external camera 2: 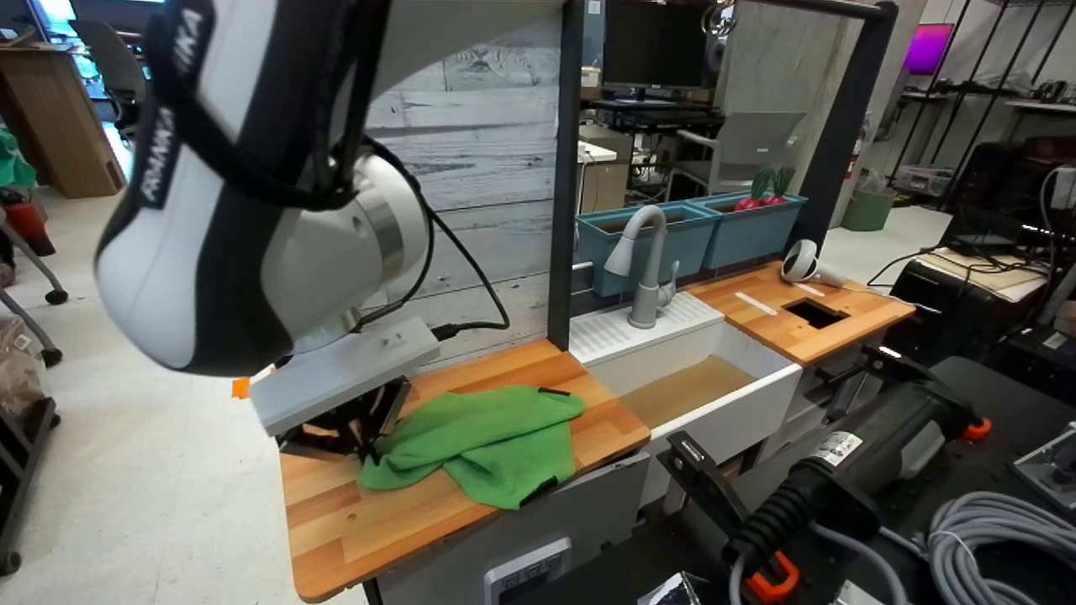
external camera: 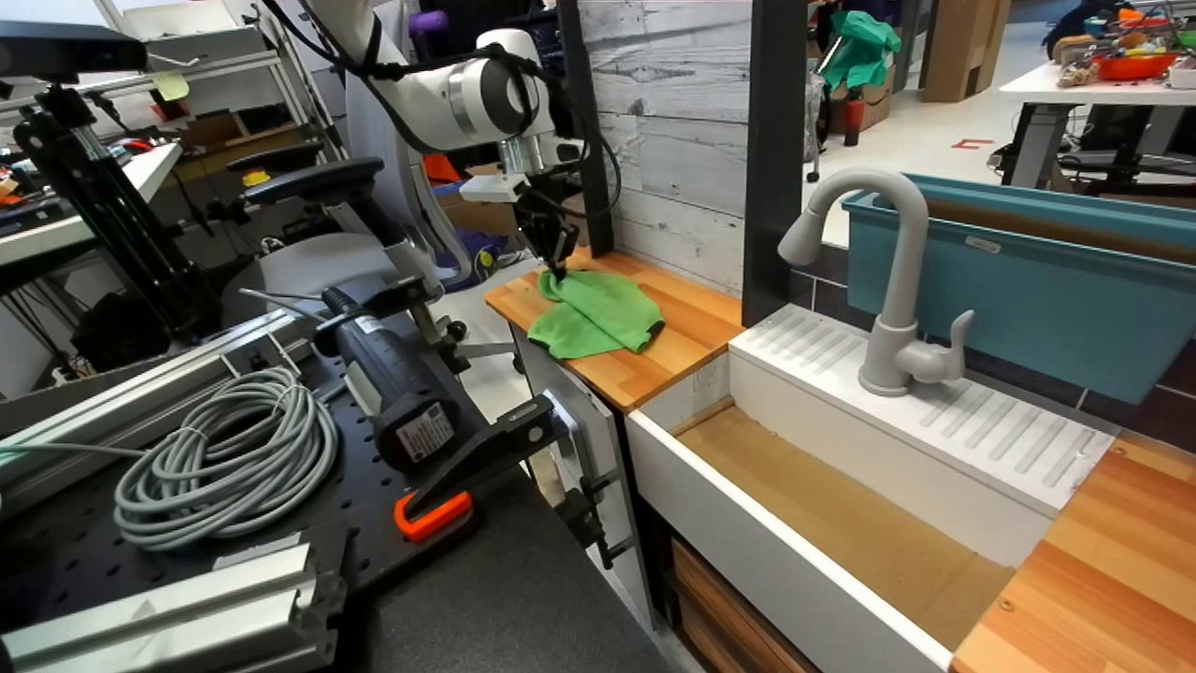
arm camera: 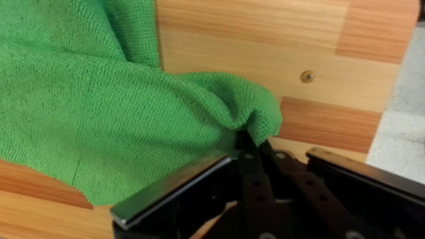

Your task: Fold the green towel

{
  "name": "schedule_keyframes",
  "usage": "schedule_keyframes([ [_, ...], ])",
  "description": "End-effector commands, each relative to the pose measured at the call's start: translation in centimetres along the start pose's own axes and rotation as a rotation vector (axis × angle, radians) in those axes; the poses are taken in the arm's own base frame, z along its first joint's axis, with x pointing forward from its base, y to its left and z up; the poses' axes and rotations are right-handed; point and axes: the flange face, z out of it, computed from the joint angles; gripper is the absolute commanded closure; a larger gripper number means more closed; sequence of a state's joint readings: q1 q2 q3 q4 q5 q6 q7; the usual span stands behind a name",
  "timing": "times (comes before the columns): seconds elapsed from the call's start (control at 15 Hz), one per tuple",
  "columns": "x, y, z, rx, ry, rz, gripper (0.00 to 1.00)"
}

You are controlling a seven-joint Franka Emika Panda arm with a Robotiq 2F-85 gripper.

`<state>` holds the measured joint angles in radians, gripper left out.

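One towel near bench edge; one gripper; one sink; one faucet; two planters; two radishes.

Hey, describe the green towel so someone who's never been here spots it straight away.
Find the white sink with the grey faucet. Beside it, below the weathered plank wall, is a wooden counter. There lies the rumpled green towel, one end pinched in the black gripper: the only green thing on that counter.
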<state>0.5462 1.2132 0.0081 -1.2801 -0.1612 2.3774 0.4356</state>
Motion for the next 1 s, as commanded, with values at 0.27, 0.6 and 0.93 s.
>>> schedule_keyframes([
  [0.27, -3.0, -4.4, -4.3, -0.024, 0.024, -0.068, 0.99],
  [0.6, -4.2, -0.7, -8.7, -0.024, 0.079, 0.014, 0.99],
  [0.93, -6.1, 6.3, -9.3, -0.071, 0.055, 0.077, 0.99],
])
